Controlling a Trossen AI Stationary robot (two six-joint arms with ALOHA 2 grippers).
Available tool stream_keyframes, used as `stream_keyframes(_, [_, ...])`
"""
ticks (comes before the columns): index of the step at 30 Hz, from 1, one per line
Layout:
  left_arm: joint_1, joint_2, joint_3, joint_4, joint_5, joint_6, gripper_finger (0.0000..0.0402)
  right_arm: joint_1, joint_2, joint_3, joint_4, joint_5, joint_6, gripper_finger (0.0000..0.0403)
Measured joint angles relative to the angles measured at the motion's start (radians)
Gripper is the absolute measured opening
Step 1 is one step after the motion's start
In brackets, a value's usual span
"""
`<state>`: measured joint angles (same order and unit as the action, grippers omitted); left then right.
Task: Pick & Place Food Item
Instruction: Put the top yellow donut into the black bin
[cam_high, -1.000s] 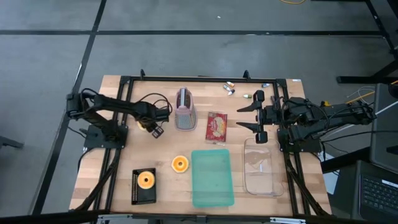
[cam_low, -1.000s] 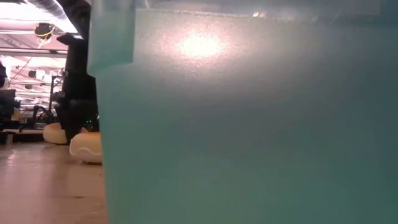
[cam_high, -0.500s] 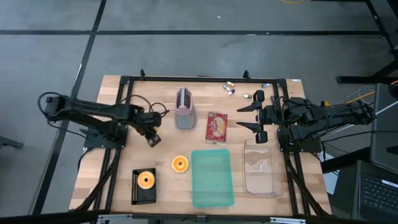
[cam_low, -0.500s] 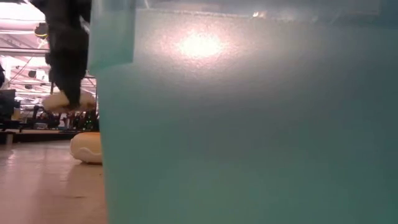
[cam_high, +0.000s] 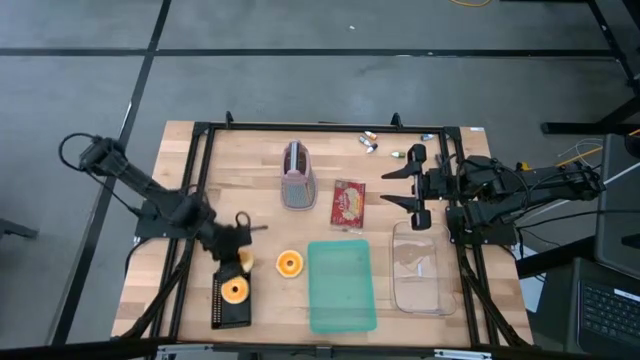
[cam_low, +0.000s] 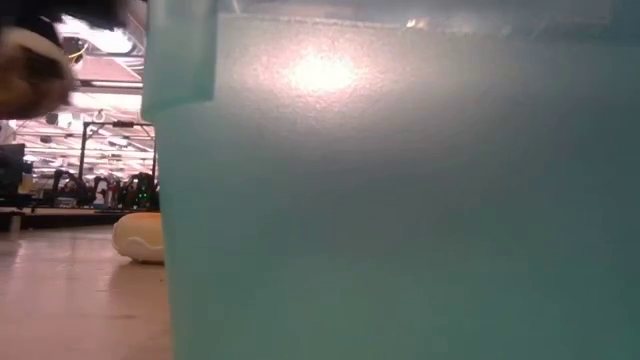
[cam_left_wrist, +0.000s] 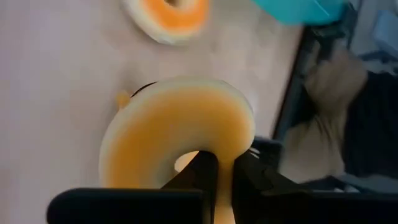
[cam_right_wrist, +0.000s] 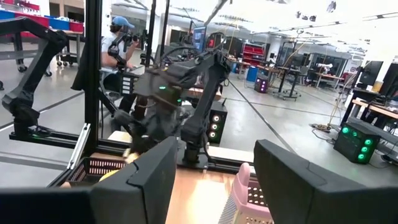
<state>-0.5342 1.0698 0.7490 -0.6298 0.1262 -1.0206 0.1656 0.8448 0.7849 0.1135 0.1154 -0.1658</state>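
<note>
Fingers of the left gripper (cam_left_wrist: 216, 171) are pinched on the rim of a pale ring-shaped doughnut with orange glaze (cam_left_wrist: 177, 134), one finger through the centre hole and one outside it, which looks like the sensible place to grab a thing like this. It's probably light and a bit squishy, and the glaze may be slick, so I'd guess squeezing harder just dents it. In the left wrist view the ring hangs face-on to the camera, so its hole axis runs roughly along the gripper's line of sight; being round, it has no real long axis. From above, the left gripper (cam_high: 240, 252) carries it just above the black slotted tray (cam_high: 230, 299) near the table's front left corner, where another orange-glazed doughnut (cam_high: 233, 290) already sits. A third glazed doughnut (cam_high: 290, 264) lies on the bare wooden table (cam_high: 200, 160) next to the teal plastic bin (cam_high: 342, 285). Over on the other side the right gripper (cam_high: 414, 188) waits with its fingers spread wide, near the clear plastic container (cam_high: 421, 268).
</note>
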Motion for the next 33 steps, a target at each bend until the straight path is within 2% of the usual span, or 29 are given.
stream_keyframes(6, [-0.163, 0.100, 0.000, 0.067, -0.028, -0.173, 0.0018, 0.000, 0.000, 0.000, 0.003, 0.000, 0.000, 0.0212])
stream_keyframes(11, [-0.241, 0.182, 0.000, 0.123, -0.063, -0.248, 0.0018, 0.000, 0.000, 0.000, 0.007, 0.000, 0.000, 0.0212])
stream_keyframes(16, [-0.271, 0.247, 0.000, 0.130, -0.116, -0.267, 0.0018, 0.000, 0.000, 0.000, 0.014, 0.000, 0.000, 0.0212])
stream_keyframes(25, [-0.271, 0.306, 0.000, 0.129, -0.108, -0.267, 0.0019, 0.000, 0.000, 0.000, 0.015, 0.000, 0.000, 0.0212])
stream_keyframes(28, [-0.271, 0.303, 0.000, 0.149, -0.100, -0.259, 0.0036, 0.000, 0.000, 0.000, 0.015, 0.000, -0.001, 0.0212])
stream_keyframes(33, [-0.271, 0.301, 0.000, 0.211, -0.054, -0.252, 0.0093, 0.000, 0.000, 0.000, 0.014, 0.000, -0.001, 0.0212])
